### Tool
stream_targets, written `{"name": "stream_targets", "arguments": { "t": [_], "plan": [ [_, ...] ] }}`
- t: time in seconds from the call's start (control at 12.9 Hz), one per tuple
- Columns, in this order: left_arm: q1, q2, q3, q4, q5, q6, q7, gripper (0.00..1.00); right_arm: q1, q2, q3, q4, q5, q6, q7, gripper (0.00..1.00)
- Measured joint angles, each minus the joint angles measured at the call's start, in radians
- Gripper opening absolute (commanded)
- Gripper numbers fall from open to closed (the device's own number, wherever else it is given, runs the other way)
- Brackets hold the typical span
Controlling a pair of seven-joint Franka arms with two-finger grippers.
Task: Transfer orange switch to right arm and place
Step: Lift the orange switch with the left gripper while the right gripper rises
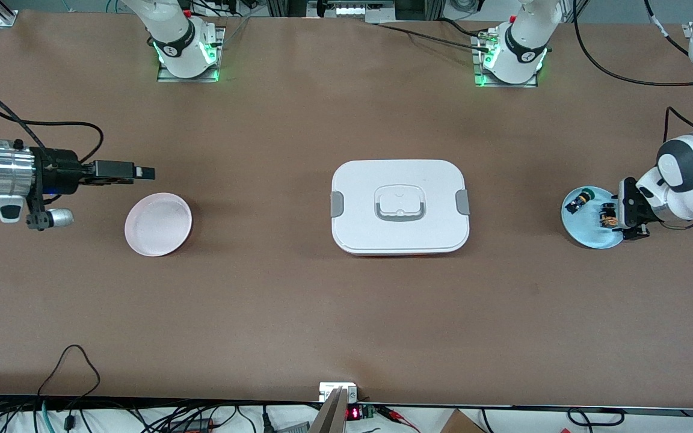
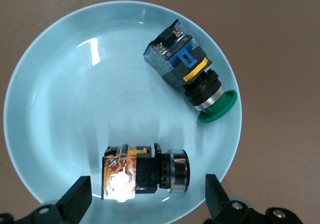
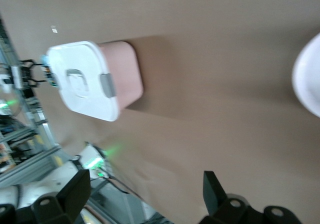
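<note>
Sitting mid-worktop [image 1: 298,300], the white lidded box [image 1: 400,206] is the landmark. Toward the right arm's end lies a pink plate [image 1: 158,224], the right hand [image 1: 145,173] over the worktop beside it, fingers apart. Toward the left arm's end, the blue plate [image 2: 60,114] holds the green-capped switch [image 2: 192,74] and the orange switch [image 2: 145,171], which the left hand [image 2: 147,196] straddles, fingers apart

Only the lidded white box [image 1: 400,207] stood mid-table between the pink plate [image 1: 158,224] and blue plate [image 1: 587,231], with bare table [image 1: 346,313] all around it.
</note>
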Motion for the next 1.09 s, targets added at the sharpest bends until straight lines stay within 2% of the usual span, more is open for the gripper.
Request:
{"name": "stream_targets", "arguments": {
  "t": [0.23, 0.47, 0.62, 0.86, 1.09],
  "plan": [
    [0.000, 0.000, 0.000, -0.006, 0.000, 0.005, 0.002, 1.00, 0.016, 0.000, 0.003, -0.041, 0.092, 0.049, 0.000, 1.00],
    [0.000, 0.005, 0.000, -0.010, 0.000, 0.019, 0.003, 1.00, 0.042, 0.000, 0.004, -0.058, 0.115, 0.079, 0.000, 1.00],
    [0.000, 0.009, 0.000, -0.011, 0.000, 0.026, 0.004, 0.82, 0.050, 0.000, 0.005, -0.068, 0.133, 0.082, 0.002, 1.00],
    [0.000, 0.013, -0.001, -0.011, 0.000, 0.030, 0.005, 0.22, 0.051, -0.001, 0.004, -0.087, 0.191, 0.082, 0.003, 1.00],
    [0.001, 0.012, -0.002, -0.009, -0.010, 0.032, 0.009, 0.07, 0.061, -0.001, 0.005, -0.091, 0.252, 0.081, 0.003, 1.00]
  ]
}}
